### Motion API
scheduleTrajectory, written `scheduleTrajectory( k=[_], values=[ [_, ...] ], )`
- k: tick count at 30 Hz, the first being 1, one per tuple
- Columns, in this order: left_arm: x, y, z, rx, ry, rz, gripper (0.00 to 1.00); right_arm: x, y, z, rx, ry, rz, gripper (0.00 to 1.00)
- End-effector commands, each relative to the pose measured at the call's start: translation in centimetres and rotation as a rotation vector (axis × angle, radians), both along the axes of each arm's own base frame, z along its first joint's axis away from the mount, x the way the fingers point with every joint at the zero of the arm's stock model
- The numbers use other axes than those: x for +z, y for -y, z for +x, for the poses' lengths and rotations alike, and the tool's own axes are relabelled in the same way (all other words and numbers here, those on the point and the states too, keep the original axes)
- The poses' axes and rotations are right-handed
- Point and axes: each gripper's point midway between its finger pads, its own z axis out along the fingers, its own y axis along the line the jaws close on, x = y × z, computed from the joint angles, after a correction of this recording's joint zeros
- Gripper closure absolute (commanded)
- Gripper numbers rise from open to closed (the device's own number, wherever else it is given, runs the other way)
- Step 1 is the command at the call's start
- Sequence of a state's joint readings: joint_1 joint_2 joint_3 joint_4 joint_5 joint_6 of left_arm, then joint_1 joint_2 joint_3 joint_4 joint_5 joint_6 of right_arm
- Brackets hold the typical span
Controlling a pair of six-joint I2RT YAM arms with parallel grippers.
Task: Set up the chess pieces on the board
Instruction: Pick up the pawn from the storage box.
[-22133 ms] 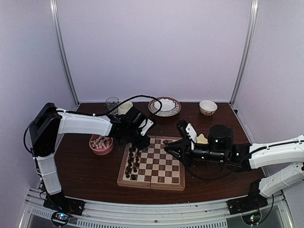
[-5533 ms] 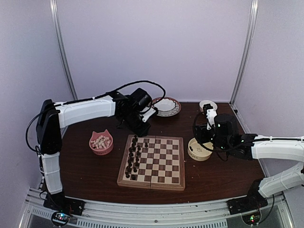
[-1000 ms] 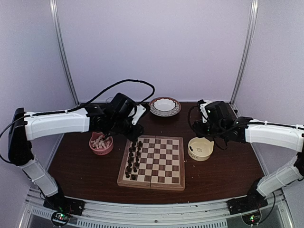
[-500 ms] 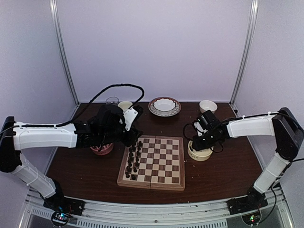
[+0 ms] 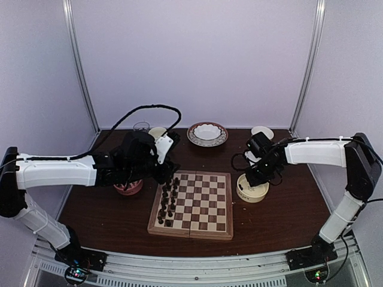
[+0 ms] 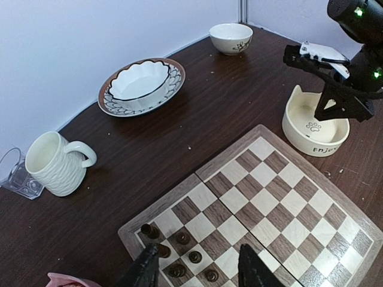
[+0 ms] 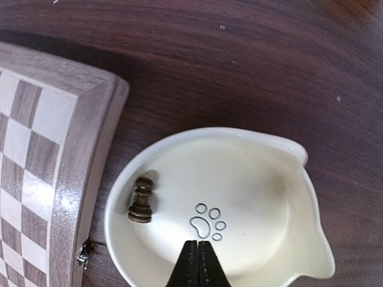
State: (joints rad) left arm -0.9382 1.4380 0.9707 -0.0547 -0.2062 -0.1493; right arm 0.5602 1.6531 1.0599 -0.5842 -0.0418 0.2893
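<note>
So, the board (image 5: 191,205) on the table (image 5: 102,215) carries chess pieces (image 5: 167,200) only along its left files, and I'm fetching another from the cream bowl (image 7: 287,197) beside its right edge. My right gripper (image 7: 197,263), pressed together, is over that bowl and must spread to take the lone piece (image 7: 142,200) inside; the left gripper (image 6: 197,272) hovers spread.

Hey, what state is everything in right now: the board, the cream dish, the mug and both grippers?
Board: open flat, dark pieces along one edge.
Cream dish: upright, holds one dark piece.
Mug: upright.
Left gripper: open, above the board.
Right gripper: shut, empty, above the cream dish.
</note>
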Motion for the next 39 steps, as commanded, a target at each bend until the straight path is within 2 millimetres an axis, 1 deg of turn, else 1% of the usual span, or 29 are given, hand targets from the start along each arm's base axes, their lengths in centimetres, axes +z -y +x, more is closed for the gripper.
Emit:
scheduleTrajectory(
  k=[1, 5, 9, 11, 14, 17, 19, 21, 24, 28, 33, 36, 39],
  values=[
    [2.2, 0.2, 0.1, 0.009, 0.041, -0.043, 0.54, 0.9, 3.3, -0.4, -0.023, -0.014, -0.177, 1.00],
    [2.2, 0.1, 0.2, 0.014, 0.039, -0.039, 0.54, 0.7, 4.3, -1.2, -0.019, -0.042, -0.253, 1.00],
    [2.3, 0.0, 0.2, 0.018, 0.039, -0.037, 0.54, -0.6, 5.1, -1.9, -0.015, -0.089, -0.310, 1.00],
    [2.3, 0.0, 0.2, 0.020, 0.039, -0.037, 0.54, -1.2, 5.1, -1.9, -0.011, -0.111, -0.327, 1.00],
    [2.3, 0.0, 0.2, 0.020, 0.037, -0.036, 0.54, -2.2, 4.6, -2.1, 0.013, -0.146, -0.327, 1.00],
    [2.4, -0.1, 0.1, 0.020, 0.038, -0.039, 0.54, -3.1, 3.6, -2.7, 0.053, -0.179, -0.321, 1.00],
    [2.4, -0.1, 0.1, 0.019, 0.039, -0.039, 0.54, -3.5, 2.5, -3.2, 0.087, -0.201, -0.285, 1.00],
    [2.5, -0.1, 0.1, 0.018, 0.039, -0.041, 0.54, -3.6, 1.2, -3.6, 0.121, -0.216, -0.230, 1.00],
    [2.4, 0.1, 0.1, 0.012, 0.037, -0.040, 0.54, -3.4, -0.9, -3.9, 0.160, -0.222, -0.120, 1.00],
    [2.4, 0.1, 0.1, 0.009, 0.034, -0.042, 0.54, -2.9, -3.3, -3.6, 0.198, -0.208, 0.006, 1.00],
    [2.5, 0.0, 0.1, 0.015, 0.036, -0.043, 0.54, -3.6, -5.9, -2.5, 0.227, -0.205, 0.114, 1.00],
    [2.6, 0.0, 0.1, 0.016, 0.036, -0.042, 0.54, -3.7, -6.1, -1.0, 0.203, -0.160, 0.101, 1.00],
    [2.6, 0.0, 0.0, 0.015, 0.036, -0.043, 0.54, -2.9, -4.9, 0.5, 0.158, -0.078, 0.036, 0.99]
  ],
)
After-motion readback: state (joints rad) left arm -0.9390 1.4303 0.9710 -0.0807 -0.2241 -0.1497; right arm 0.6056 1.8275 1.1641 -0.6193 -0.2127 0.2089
